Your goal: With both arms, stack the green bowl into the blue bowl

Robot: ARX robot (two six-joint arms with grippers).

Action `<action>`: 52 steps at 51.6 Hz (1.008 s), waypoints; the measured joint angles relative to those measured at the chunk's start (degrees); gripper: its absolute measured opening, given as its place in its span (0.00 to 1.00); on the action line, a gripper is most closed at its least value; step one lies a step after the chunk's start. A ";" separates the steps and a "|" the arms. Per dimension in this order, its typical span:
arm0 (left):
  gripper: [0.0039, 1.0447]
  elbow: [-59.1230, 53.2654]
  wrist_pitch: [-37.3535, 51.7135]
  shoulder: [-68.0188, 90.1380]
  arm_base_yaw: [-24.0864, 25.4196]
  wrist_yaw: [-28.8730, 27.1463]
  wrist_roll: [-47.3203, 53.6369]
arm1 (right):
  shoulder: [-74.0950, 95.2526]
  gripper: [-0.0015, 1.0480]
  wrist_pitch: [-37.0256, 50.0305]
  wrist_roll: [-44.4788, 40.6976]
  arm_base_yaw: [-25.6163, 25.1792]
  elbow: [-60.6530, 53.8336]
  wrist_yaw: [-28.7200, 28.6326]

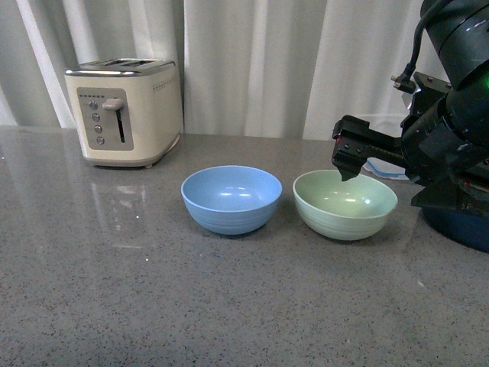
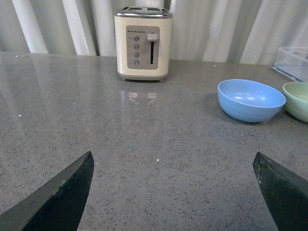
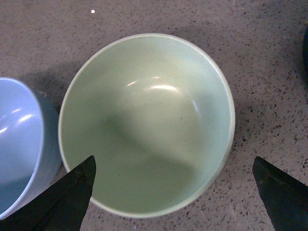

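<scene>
While the right gripper (image 1: 346, 162) hangs just above the green bowl (image 1: 345, 202), its fingers (image 3: 62, 202) stand wide apart, with the bowl's open mouth showing between them and nothing gripped. Just beside that bowl, toward the robot's left of the gripper, the blue bowl (image 1: 231, 199) sits upright on the grey countertop (image 1: 153, 290). The left gripper (image 2: 171, 192) is likewise spread wide over bare counter, holding nothing, with the blue bowl and a cream toaster (image 2: 143, 43) well ahead of it.
</scene>
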 joint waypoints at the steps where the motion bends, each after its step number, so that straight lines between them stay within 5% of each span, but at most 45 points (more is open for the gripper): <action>1: 0.94 0.00 0.00 0.00 0.00 0.00 0.00 | 0.48 0.90 -0.04 0.00 -0.15 0.42 0.22; 22: 0.94 0.00 0.00 0.00 0.00 0.00 0.00 | 6.64 0.89 -0.79 -0.24 -2.56 3.83 3.61; 41: 0.94 0.00 0.00 0.00 0.00 0.00 0.00 | 9.16 0.21 -1.51 -0.24 -2.12 6.86 4.76; 52: 0.94 0.00 0.00 0.00 0.00 0.00 0.00 | 9.03 0.01 -1.57 -0.63 -2.56 6.91 4.72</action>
